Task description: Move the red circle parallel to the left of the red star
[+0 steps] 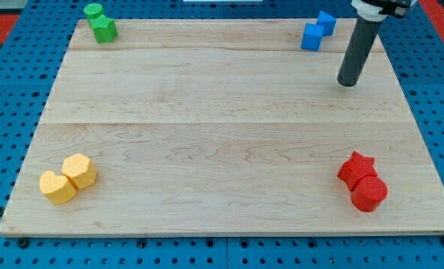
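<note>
The red circle (369,193) lies near the view's bottom right corner of the wooden board, touching the red star (356,169), which sits just above and to its left. My tip (347,83) rests on the board at the view's upper right, well above both red blocks and apart from them.
Two blue blocks (317,31) lie at the top right, just left of the rod. Two green blocks (100,22) sit at the top left corner. A yellow hexagon (80,170) and a yellow heart (57,187) touch at the bottom left. The board (222,134) rests on blue pegboard.
</note>
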